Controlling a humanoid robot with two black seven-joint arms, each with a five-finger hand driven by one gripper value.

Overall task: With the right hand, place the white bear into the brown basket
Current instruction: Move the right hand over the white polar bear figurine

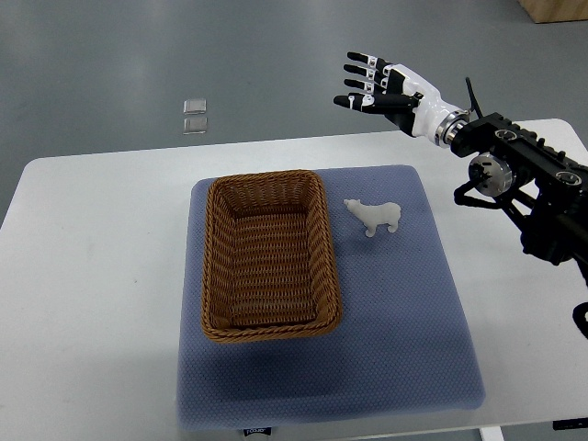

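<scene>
A small white bear (375, 217) stands on the blue mat (404, 312), just right of the brown wicker basket (217, 266). The basket is rectangular and holds nothing. My right hand (375, 88) hovers above the far edge of the table, up and beyond the bear, fingers spread and holding nothing. Its arm (524, 175) comes in from the right edge. The left arm does not show.
The mat lies on a white table (92, 266). Two small clear squares (195, 117) lie on the grey floor beyond the table. A wooden box corner (556, 9) shows at the top right.
</scene>
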